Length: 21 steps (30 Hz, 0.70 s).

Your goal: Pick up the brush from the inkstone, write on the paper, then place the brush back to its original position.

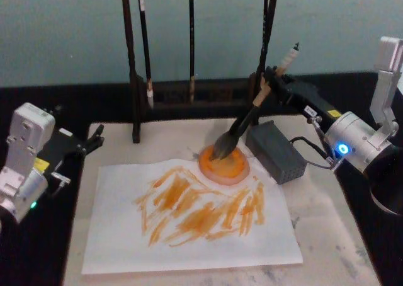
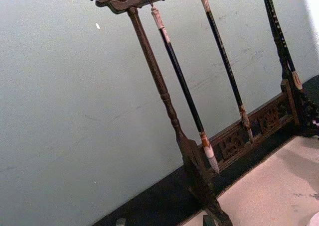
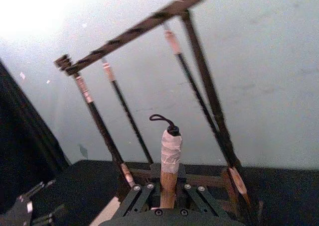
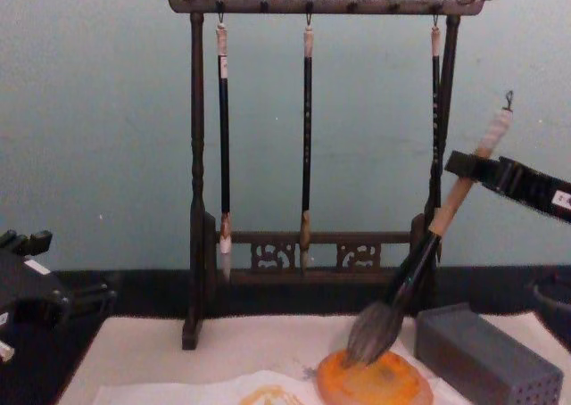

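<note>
The brush (image 1: 249,119) leans steeply, its grey bristles resting on the round orange inkstone (image 1: 225,167). My right gripper (image 1: 267,82) is shut on the tan handle just below the white end. In the chest view the brush (image 4: 426,235) slants down from the right gripper (image 4: 464,166) onto the inkstone (image 4: 375,383). The right wrist view shows the brush handle (image 3: 169,166) standing between the right gripper's (image 3: 168,188) jaws. The white paper (image 1: 189,235) lies in front of the inkstone, covered in orange strokes. My left gripper (image 1: 94,138) is parked open at the mat's left edge, holding nothing.
A grey perforated block (image 1: 277,150) sits just right of the inkstone. A dark wooden rack (image 4: 308,5) with three thin hanging brushes stands behind, along the back of the beige mat (image 1: 334,235). The rack post (image 2: 164,96) is well clear of my left wrist.
</note>
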Motion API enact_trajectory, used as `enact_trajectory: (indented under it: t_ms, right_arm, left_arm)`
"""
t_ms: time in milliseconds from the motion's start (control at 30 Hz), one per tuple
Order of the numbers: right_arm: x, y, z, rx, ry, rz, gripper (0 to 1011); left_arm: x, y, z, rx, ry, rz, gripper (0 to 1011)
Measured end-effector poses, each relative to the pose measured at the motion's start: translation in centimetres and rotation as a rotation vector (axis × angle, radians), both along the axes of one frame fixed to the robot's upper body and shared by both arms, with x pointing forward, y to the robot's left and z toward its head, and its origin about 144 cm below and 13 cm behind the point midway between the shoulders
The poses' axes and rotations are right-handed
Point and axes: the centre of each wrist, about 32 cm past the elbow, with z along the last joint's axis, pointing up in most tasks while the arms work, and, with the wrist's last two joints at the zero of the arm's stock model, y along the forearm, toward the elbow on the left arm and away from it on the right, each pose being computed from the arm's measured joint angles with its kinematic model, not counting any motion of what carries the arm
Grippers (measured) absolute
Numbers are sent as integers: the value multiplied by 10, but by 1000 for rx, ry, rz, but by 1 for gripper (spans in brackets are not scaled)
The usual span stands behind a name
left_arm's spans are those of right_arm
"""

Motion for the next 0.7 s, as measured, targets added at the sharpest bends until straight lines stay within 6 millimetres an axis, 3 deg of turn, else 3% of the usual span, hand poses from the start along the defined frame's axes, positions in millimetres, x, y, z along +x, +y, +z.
enact_trajectory:
  t_ms: [700]
  right_arm:
    - [-19, 19, 17, -185, -195, 167, 169]
  left_arm:
    - [0, 0, 0, 0, 0, 0, 1001]
